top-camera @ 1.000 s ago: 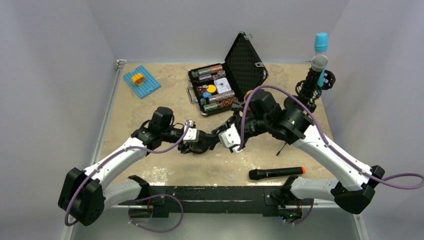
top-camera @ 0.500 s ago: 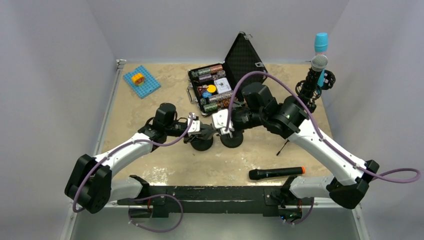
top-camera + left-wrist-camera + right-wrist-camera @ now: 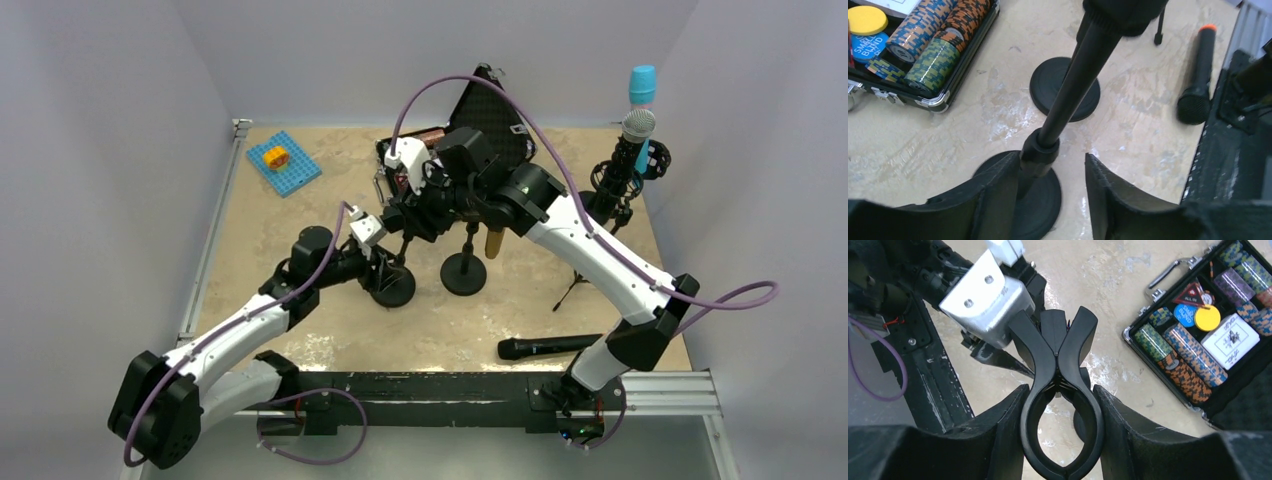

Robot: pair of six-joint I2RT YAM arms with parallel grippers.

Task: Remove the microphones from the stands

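Note:
A black stand (image 3: pixel 393 285) rises from its round base at mid-table. My right gripper (image 3: pixel 415 215) is above it, shut on the stand's black clip (image 3: pixel 1062 365), whose loop holds nothing. My left gripper (image 3: pixel 385 262) is low at the stand's pole (image 3: pixel 1073 85). Its jaws are open: the left finger touches the pole's collar and the right finger stands apart (image 3: pixel 1053 157). A black microphone (image 3: pixel 553 346) with an orange end lies flat near the front edge and also shows in the left wrist view (image 3: pixel 1198 75).
A second black stand (image 3: pixel 464 272) is just right of the first. An open case of poker chips (image 3: pixel 425 180) sits behind. At the back right, another stand (image 3: pixel 620 175) holds a grey-headed microphone and a blue one. A blue plate (image 3: pixel 285 163) lies back left.
My right arm has moved toward the back with the clip in its jaws. My left gripper has moved to the pole near the base, and its jaws closed and then reopened.

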